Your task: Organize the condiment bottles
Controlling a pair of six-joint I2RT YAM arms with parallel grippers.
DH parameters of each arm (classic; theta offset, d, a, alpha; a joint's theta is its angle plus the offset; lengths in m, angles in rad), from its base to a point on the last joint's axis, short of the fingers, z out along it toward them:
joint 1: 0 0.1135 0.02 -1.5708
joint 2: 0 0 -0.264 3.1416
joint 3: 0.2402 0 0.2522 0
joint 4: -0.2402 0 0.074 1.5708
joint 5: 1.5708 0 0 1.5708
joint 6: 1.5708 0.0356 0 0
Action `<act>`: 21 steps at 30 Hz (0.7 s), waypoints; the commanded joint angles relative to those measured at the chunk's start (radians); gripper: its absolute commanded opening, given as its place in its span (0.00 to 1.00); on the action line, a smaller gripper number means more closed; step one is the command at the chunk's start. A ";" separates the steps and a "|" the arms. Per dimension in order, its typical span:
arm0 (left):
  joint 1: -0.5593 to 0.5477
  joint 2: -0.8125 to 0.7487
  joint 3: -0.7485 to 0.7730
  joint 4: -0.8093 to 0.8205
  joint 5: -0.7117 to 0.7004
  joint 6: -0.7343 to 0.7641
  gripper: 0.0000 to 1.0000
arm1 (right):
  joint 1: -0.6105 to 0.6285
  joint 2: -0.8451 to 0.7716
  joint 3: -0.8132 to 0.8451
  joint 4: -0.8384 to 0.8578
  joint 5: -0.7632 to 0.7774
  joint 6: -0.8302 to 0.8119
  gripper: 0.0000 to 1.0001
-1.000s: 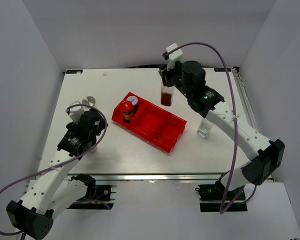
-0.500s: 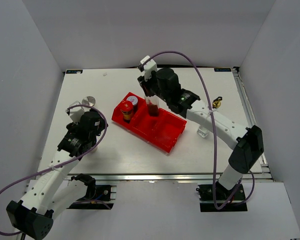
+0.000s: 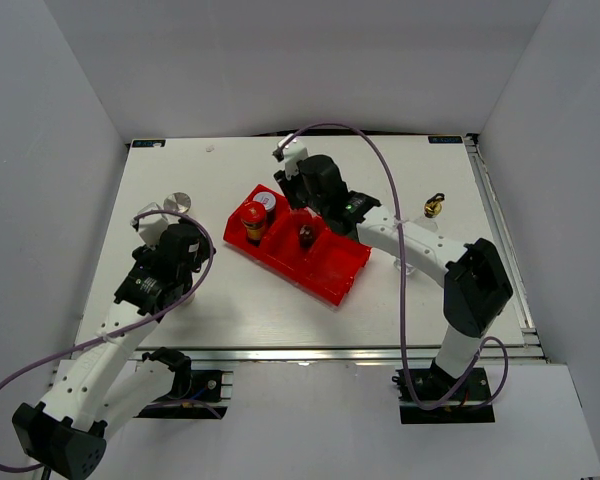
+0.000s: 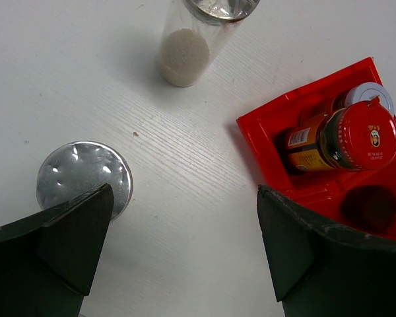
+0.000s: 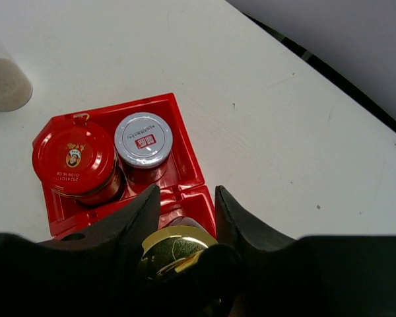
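Observation:
A red divided bin [image 3: 330, 268] lies mid-table. Its left end holds a red-lidded jar [image 3: 253, 214] and a small white-capped jar [image 3: 266, 200]; both show in the right wrist view, the red-lidded jar [image 5: 74, 157] and the white-capped one [image 5: 143, 139]. My right gripper [image 5: 187, 191] is shut on a gold-topped bottle [image 5: 177, 247] of dark red liquid, which stands in the bin's middle compartment [image 3: 306, 236]. A second gold-topped clear bottle [image 3: 434, 206] stands at the right. My left gripper [image 4: 185, 191] is open and empty above the table, between a silver-capped shaker [image 4: 84, 177] and the bin [image 4: 264, 142].
A tall clear shaker [image 4: 193, 39] with white powder and a silver cap stands left of the bin, also seen from above [image 3: 178, 202]. The bin's right-hand compartments [image 3: 342, 262] hold nothing. White walls enclose the table on three sides.
My right arm carried the dark red bottle from the back right of the table leftward over the bin and lowered it into the middle compartment. The left arm has not moved.

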 commanded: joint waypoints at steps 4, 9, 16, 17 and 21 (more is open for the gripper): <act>0.003 -0.025 -0.008 0.006 -0.005 -0.001 0.98 | -0.005 -0.038 -0.025 0.159 0.058 0.058 0.51; 0.003 -0.028 -0.007 0.006 -0.004 0.001 0.98 | -0.007 -0.078 -0.068 0.180 0.103 0.072 0.77; 0.003 -0.029 -0.008 0.005 -0.002 0.001 0.98 | -0.007 -0.139 -0.055 0.130 0.136 0.069 0.89; 0.003 -0.031 -0.008 0.006 -0.002 0.001 0.98 | -0.007 -0.150 -0.052 0.112 0.138 0.066 0.89; 0.003 -0.035 -0.011 0.015 0.009 0.004 0.98 | -0.007 -0.248 -0.059 0.073 0.107 0.043 0.89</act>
